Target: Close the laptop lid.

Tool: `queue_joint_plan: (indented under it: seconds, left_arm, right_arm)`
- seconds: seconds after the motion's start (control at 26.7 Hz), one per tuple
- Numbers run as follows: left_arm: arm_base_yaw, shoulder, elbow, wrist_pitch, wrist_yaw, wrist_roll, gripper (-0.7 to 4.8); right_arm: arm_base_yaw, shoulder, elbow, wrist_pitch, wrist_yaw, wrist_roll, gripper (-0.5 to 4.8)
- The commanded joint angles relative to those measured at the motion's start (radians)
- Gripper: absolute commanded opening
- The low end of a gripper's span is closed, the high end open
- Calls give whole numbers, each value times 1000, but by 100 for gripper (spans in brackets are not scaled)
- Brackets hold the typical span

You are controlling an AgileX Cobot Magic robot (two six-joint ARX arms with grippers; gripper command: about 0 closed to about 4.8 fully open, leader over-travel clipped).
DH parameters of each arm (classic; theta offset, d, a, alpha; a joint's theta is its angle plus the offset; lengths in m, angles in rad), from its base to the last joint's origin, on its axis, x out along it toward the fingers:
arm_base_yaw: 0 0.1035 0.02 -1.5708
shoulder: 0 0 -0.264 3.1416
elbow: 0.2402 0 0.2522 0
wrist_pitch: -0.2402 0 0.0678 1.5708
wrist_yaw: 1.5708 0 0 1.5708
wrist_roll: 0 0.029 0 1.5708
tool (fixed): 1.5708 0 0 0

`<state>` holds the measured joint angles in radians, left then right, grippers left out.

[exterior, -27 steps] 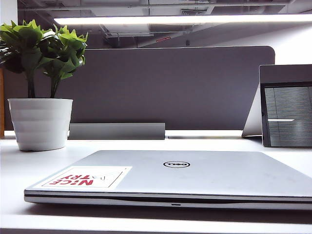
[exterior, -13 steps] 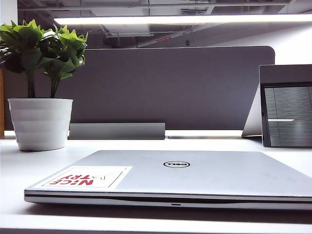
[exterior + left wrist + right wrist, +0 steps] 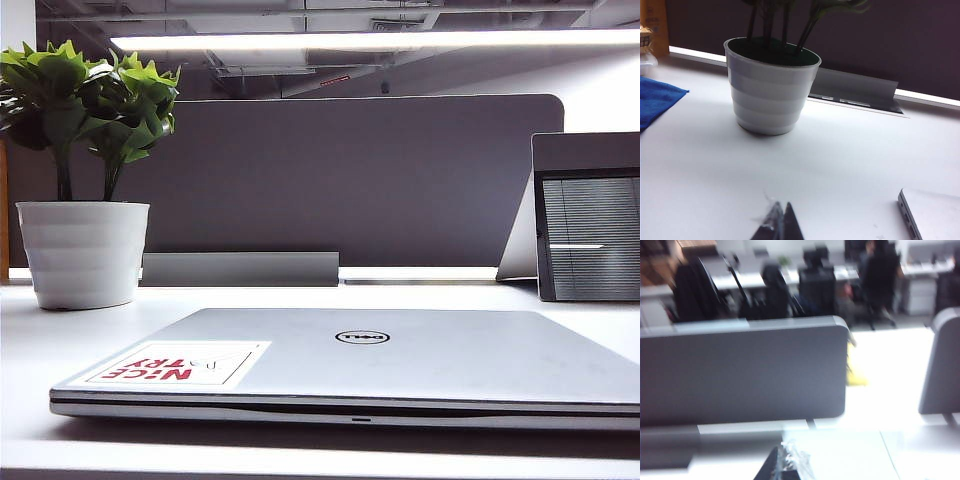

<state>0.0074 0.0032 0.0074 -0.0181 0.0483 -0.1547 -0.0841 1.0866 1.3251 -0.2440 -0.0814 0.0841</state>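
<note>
The laptop lid [image 3: 400, 350] lies flat and shut on its base, near the front of the white table [image 3: 300, 295], so the task looks done. It is a wide, thin, stiff silver panel with a smooth matte face, a round logo [image 3: 362, 337] and a white sticker [image 3: 180, 364] at its near left corner. It would likely be light but slippery (and the screen inside fragile), best pressed on its flat top or taken by the near edge.

Neither arm shows in the exterior view. The left gripper [image 3: 778, 225] hangs over bare table between the ribbed white plant pot [image 3: 770, 90] and a laptop corner [image 3: 930, 212], fingertips together and empty. The right gripper [image 3: 785, 465] faces the dark grey divider [image 3: 740, 370]; it is closed and empty.
</note>
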Motion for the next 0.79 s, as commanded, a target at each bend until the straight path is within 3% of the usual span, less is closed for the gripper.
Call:
queue_joint_plan:
  seconds: [0.04, 0.15, 0.37, 0.6, 0.79]
  left_arm:
    - [0, 1, 1, 18, -3, -3, -5]
    - [0, 1, 1, 18, -3, -3, -5]
    - [0, 1, 1, 18, -3, -3, -5]
    - [0, 1, 1, 18, -3, -3, -5]
    - [0, 1, 1, 18, -3, -3, -5]
  right_arm:
    - [1, -119, -69, -153, 38, -10, -1]
    - [1, -337, -320, -109, 39, -9, -1]
    - [-2, -748, -855, 158, 28, 15, -1]
    - [0, -865, -1118, 330, 27, 27, -1]
    - [0, -927, -1205, 331, 27, 29, -1]
